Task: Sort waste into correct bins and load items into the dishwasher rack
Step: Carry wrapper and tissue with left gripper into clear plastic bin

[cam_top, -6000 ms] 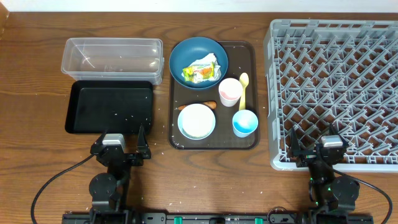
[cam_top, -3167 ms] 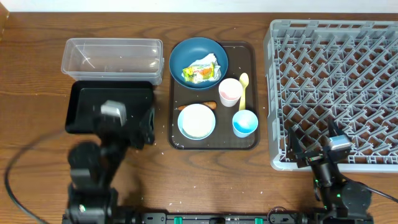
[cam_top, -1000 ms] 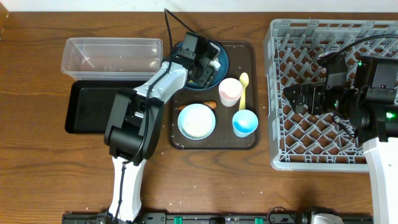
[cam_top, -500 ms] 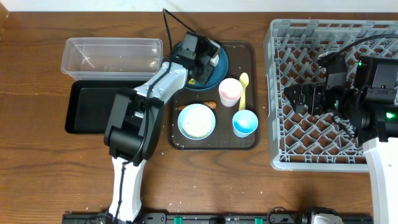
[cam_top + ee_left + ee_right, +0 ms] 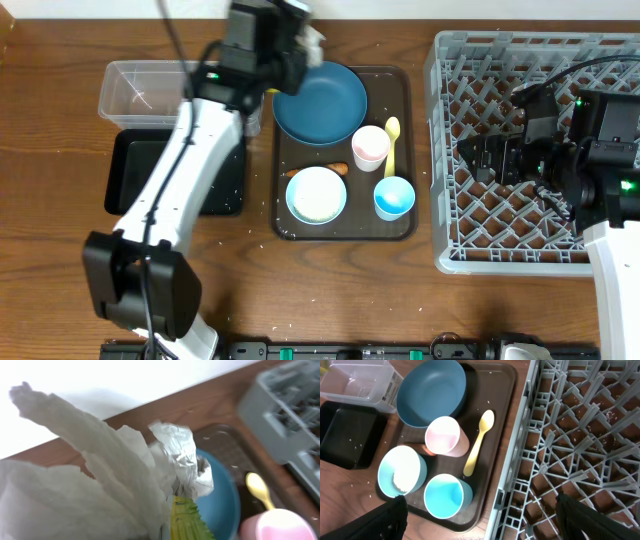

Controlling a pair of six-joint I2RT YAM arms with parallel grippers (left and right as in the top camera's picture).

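My left gripper (image 5: 300, 38) is shut on the crumpled yellow-green-and-white wrapper (image 5: 316, 40), held up above the back rim of the dark blue bowl (image 5: 320, 103). The wrapper (image 5: 100, 475) fills the left wrist view and hides the fingers. On the brown tray stand the light blue bowl of rice (image 5: 316, 195), the carrot (image 5: 338, 168), the pink cup (image 5: 369, 148), the light blue cup (image 5: 394, 197) and the yellow spoon (image 5: 391, 143). My right gripper (image 5: 482, 517) is open and holds nothing, over the left edge of the grey rack (image 5: 600, 60).
The clear tub (image 5: 150, 90) stands at the back left, with the black tray (image 5: 125, 180) in front of it, partly under my left arm. The brown serving tray (image 5: 400, 225) lies between the bins and the rack. Rice grains are scattered on the wood.
My left gripper closed on the wrapper and lifted it out of the dark blue bowl, up and toward the back left. The right arm has moved up and across a little.
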